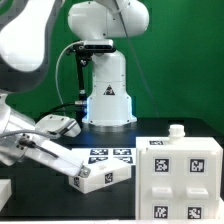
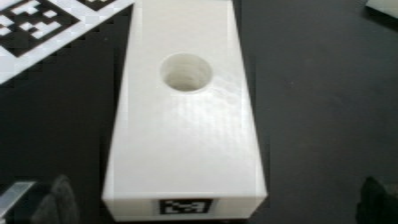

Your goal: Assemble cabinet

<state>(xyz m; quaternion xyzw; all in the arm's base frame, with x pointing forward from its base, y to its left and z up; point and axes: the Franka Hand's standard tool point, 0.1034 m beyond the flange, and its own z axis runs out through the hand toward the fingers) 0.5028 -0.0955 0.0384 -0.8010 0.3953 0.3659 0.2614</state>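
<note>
- We saw a long white box part (image 2: 187,130) of the cabinet lying flat directly under the claw (image 2: 214,200), between its spread fingers and touching neither.
- Its upward face was plain apart from one oval hole (image 2: 187,72), set about midway along its length.
- The end face nearest the claw bore a small black-and-white tag (image 2: 183,206).
- The large cabinet body (image 1: 185,180) stood upright well apart from the claw, toward the exterior view's right, with square tags on its camera-facing side.
- A small white knob (image 1: 177,130) sat on its top.
</note>
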